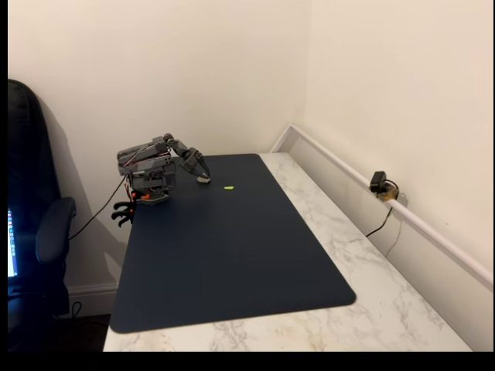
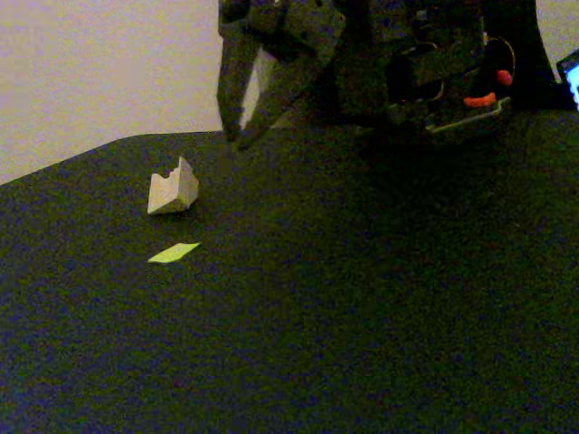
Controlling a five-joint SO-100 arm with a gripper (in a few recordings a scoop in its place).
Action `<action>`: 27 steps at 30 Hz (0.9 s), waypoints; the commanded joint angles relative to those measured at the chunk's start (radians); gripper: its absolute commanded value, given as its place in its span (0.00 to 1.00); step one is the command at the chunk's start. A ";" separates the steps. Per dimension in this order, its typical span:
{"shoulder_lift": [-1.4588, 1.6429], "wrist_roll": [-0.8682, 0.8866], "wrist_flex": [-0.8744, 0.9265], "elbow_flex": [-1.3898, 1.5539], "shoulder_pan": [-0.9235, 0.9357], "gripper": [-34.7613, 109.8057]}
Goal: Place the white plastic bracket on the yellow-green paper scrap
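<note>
The dark grey two-finger gripper [image 2: 242, 136] hangs with its tips pointing down at the mat, and its jaws stand slightly apart: in the close fixed view a pale wedge of wall shows between the two fingers, which narrow toward each other at the tips and hold nothing. Just below and to the left of those tips in that view, the small off-white angular plastic bracket [image 2: 173, 191] rests on the mat, free of the fingers, with a notched upper edge and one pointed corner standing up. In the wide fixed view the same gripper [image 1: 203, 177] is seen at the far left part of the mat, and a pale spot at its tips may be the bracket, too small to tell for sure. The flat bright yellow-green paper scrap [image 2: 174, 253] lies on the mat just in front of the bracket in the close view, near it but not touching; in the wide view the scrap [image 1: 229, 187] sits a little to the right of the gripper. Both things lie on a dark blue rectangular mat [image 1: 232, 263], which covers much of a white marble-patterned table [image 1: 371, 301]. The grey arm [image 1: 147, 166] is folded low at the mat's far left corner
</note>
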 commanded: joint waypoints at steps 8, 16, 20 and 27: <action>0.034 0.011 0.066 -0.021 -0.106 0.31; 0.005 0.092 0.014 -0.212 -0.115 0.27; -0.362 0.101 0.054 -0.514 -0.120 0.26; -0.828 0.305 0.204 -0.893 -0.155 0.25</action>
